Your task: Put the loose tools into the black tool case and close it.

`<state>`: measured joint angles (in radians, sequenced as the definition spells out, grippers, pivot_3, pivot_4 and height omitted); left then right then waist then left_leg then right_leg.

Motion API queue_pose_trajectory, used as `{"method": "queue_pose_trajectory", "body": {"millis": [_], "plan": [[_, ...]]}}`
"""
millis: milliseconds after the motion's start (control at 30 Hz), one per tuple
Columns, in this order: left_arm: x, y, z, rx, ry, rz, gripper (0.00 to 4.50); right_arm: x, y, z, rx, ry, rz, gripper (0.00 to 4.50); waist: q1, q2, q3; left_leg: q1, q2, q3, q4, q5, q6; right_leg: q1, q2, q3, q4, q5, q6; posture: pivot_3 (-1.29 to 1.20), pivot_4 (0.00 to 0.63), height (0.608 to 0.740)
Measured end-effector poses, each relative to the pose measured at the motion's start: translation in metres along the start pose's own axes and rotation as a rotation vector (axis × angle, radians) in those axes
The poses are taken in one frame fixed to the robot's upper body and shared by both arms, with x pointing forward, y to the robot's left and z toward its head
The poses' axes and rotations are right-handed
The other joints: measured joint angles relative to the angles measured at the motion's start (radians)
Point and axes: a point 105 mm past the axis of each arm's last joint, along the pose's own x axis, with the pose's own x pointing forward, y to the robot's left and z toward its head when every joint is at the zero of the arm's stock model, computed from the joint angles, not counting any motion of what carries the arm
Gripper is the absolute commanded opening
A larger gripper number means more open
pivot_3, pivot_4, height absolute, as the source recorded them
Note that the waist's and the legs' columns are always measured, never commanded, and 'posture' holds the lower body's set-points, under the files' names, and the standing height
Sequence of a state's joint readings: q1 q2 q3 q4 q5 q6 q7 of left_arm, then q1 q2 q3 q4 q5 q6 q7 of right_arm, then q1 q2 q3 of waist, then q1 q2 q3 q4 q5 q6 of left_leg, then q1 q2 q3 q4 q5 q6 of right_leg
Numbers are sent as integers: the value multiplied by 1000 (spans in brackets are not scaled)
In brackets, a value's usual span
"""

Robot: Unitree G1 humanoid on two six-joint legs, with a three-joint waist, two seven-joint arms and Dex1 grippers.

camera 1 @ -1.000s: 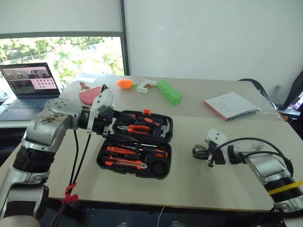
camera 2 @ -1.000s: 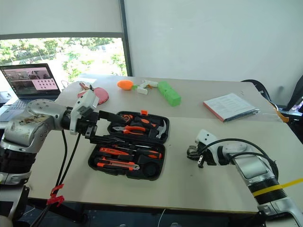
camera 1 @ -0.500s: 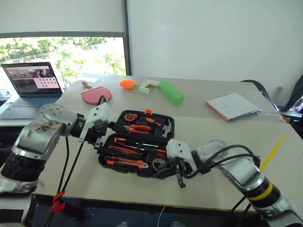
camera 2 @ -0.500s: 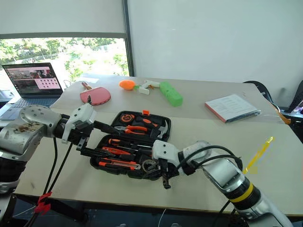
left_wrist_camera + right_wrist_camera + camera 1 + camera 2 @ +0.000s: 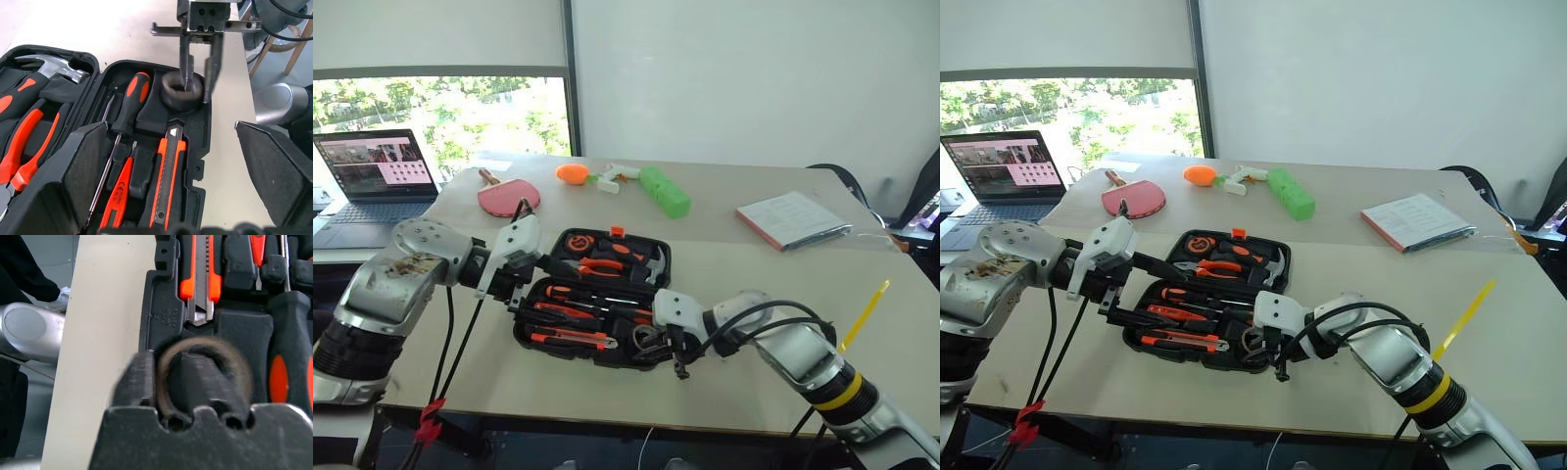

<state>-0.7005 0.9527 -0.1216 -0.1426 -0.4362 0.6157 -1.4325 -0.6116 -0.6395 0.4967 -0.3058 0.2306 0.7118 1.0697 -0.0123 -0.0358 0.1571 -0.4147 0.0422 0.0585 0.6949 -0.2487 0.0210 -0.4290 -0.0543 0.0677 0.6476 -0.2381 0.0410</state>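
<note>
Right gripper point(image 5: 198, 73) has swung from bare table point(image 5: 783, 294) to the case point(image 5: 597, 304), jaws part-open astride the tape roll point(image 5: 182, 91) in its recess. Left gripper point(image 5: 524, 294) jaws wide, empty. Tools stowed; lid open.

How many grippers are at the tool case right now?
2. Left gripper at the black tool case's left side; right gripper at the tape roll in its near-right corner.
</note>
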Motion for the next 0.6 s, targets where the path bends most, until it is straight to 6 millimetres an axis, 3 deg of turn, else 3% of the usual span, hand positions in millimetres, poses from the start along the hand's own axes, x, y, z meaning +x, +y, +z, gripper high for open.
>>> {"method": "queue_pose_trajectory", "body": {"millis": [200,333,367,467,533,600], "plan": [[1,1,2,3,-11,-1,4500,0,1,-1,21,5,5,4343,0,0,0,0,0,0,0,0,0,0,0,0,0,0,0,0,150,738],[1,5,1,-12,-25,7,4500,-11,0,11,43,-51,-2,4490,0,0,0,0,0,0,0,0,0,0,0,0,0,0,0,0,150,738],[1,6,0,-19,-28,9,4500,-20,-5,18,54,-82,-30,4222,0,0,0,0,0,0,0,0,0,0,0,0,0,0,0,0,150,738],[0,13,-7,-59,-39,39,3692,-54,-24,34,88,-162,-154,3360,1,0,0,0,0,0,0,0,0,0,0,0,0,0,0,0,150,738],[-3,20,-18,-94,-29,85,3099,-74,-30,31,115,-168,-232,2793,3,0,0,0,0,0,-1,0,0,0,0,0,0,0,0,0,150,738],[-10,28,-37,-135,2,165,2404,-86,-30,14,175,-154,-290,2062,4,0,0,0,0,0,-1,0,0,1,0,-1,-1,0,0,0,150,738]]}}
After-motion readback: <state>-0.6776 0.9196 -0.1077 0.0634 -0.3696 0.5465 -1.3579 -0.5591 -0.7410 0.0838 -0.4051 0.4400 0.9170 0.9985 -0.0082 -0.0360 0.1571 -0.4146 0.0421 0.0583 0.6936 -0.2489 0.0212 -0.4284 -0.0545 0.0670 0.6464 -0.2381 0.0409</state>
